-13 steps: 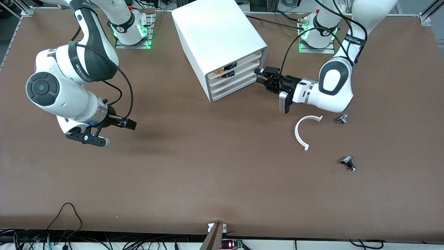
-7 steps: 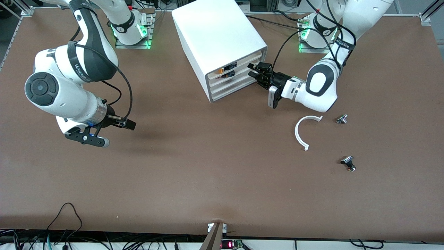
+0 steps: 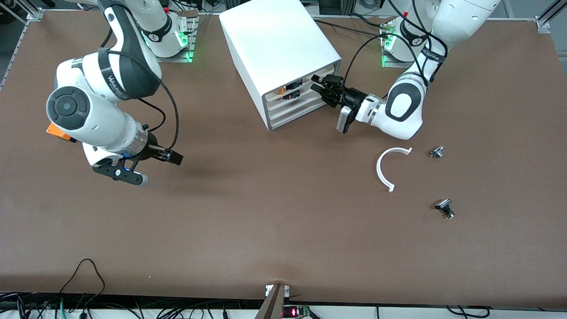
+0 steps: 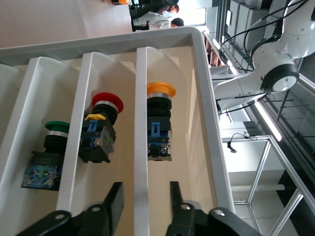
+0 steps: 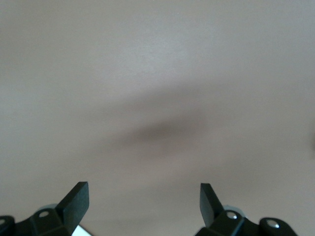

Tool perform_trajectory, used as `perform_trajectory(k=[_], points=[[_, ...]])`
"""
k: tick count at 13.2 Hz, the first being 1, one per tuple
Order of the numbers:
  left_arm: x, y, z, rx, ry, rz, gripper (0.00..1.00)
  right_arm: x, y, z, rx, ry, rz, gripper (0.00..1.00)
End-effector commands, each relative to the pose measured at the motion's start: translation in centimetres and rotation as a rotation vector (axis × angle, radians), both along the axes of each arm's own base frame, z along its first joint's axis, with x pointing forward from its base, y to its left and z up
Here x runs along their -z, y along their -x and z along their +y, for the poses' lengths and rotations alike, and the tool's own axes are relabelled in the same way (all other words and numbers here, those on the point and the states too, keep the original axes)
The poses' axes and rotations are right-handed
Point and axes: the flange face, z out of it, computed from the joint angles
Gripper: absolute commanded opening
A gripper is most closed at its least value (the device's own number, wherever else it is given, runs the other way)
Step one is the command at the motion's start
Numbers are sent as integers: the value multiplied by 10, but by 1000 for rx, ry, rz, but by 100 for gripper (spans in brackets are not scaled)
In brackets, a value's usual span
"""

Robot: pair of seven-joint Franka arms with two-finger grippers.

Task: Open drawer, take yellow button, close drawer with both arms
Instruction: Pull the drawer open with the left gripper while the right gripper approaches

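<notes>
Black fingers of the left gripper [image 4: 142, 204] are straddling the front edge of the drawer [image 4: 141, 123], slightly parted; the button [image 4: 160, 123] is lying inside it. Right gripper [image 5: 142, 201] is hanging wide over bare table [image 3: 266, 212].

A brown surface [image 3: 274, 221] is seen with a white curved strip [image 3: 384, 168], toward the left arm's end. Beside it lies a small metal part [image 3: 436, 152]; nearer the front camera, a black-capped part [image 3: 444, 208] lies. An orange box [image 3: 57, 131] is partly hidden.
</notes>
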Motion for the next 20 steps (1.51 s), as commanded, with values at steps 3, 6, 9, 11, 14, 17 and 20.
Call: perform_trajectory(k=[3,6,9,11,14,17,20], points=[[5,17,-10,-10,35,25,8,-19,4,47,110,36,-50,100],[9,18,-9,-11,28,39,0,-24,4,68,197,25,-62,100],[6,-1,11,-36,11,27,0,-27,4,86,267,-17,-45,100],[-4,-28,29,-29,-29,-5,0,-29,5,101,301,-33,-46,100],[-6,-74,61,-24,-80,-37,0,-37,4,132,355,-63,-73,100],[0,-107,76,-29,-98,-57,0,-42,6,169,404,-116,-113,100],[3,-115,82,-40,-98,-55,0,-36,20,214,409,-159,-113,100]])
